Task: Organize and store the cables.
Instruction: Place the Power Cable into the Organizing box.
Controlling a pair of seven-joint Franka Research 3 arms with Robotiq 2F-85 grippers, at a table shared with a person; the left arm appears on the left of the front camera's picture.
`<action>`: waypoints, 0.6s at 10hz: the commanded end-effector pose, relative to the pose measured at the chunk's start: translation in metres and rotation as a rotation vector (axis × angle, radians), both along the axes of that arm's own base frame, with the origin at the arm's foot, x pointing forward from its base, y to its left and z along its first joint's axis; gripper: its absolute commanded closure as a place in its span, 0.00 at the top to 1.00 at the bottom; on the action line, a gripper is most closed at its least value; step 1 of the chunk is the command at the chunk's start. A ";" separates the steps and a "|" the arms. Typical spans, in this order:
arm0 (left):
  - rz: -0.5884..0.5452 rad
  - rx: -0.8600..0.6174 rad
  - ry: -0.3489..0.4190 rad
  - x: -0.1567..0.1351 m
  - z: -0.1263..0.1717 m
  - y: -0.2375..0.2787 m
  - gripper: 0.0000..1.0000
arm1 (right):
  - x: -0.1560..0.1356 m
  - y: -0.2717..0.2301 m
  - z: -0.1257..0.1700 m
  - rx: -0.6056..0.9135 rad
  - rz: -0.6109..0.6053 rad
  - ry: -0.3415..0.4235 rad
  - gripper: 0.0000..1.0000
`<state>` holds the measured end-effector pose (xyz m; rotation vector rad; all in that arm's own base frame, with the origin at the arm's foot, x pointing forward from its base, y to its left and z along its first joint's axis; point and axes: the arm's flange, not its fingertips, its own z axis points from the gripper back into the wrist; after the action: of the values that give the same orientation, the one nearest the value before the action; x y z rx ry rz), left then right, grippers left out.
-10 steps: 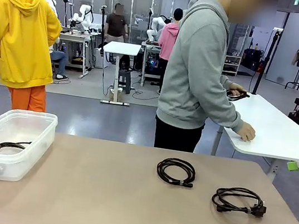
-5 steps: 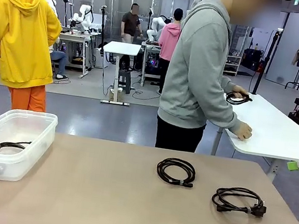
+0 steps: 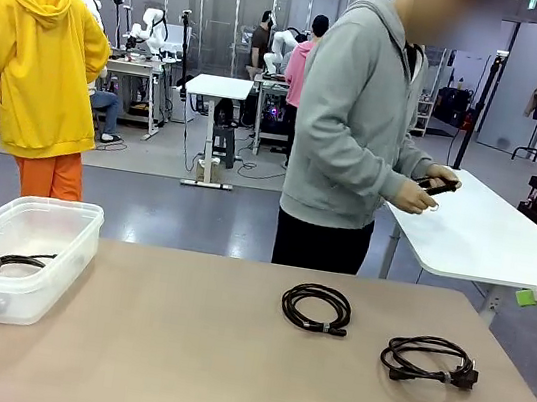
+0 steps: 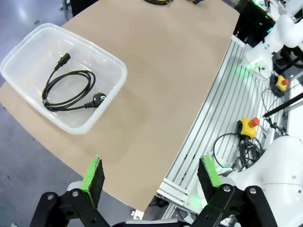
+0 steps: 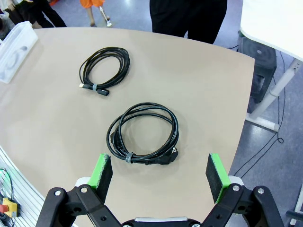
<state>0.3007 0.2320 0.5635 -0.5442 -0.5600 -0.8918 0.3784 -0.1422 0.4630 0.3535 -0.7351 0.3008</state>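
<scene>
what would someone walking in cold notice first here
Two black coils lie apart on the tan table: the middle cable and, to its right, the plugged cable. A third cable lies in the clear plastic bin at the table's left end. Across the table, the person in a grey hoodie holds a fourth coil in both hands.
</scene>
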 end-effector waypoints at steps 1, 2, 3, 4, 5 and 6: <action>0.012 0.006 0.011 0.001 0.004 0.000 1.00 | -0.001 0.000 0.001 -0.004 -0.003 0.008 1.00; 0.012 0.006 0.011 0.001 0.004 0.000 1.00 | 0.000 0.000 0.000 0.000 0.000 0.000 1.00; 0.012 0.006 0.011 0.001 0.004 0.000 1.00 | 0.004 0.010 0.011 -0.054 0.100 -0.004 1.00; 0.012 0.006 0.011 0.001 0.004 0.000 1.00 | 0.013 0.023 0.018 -0.155 0.164 -0.001 1.00; 0.012 0.006 0.011 0.001 0.004 0.000 1.00 | 0.024 0.038 0.022 -0.272 0.268 0.023 1.00; 0.012 0.006 0.011 0.001 0.004 0.000 1.00 | 0.031 0.049 0.026 -0.357 0.355 0.015 1.00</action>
<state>0.3011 0.2318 0.5637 -0.5436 -0.5590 -0.8927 0.4001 -0.0951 0.4825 0.2126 -0.6116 0.6216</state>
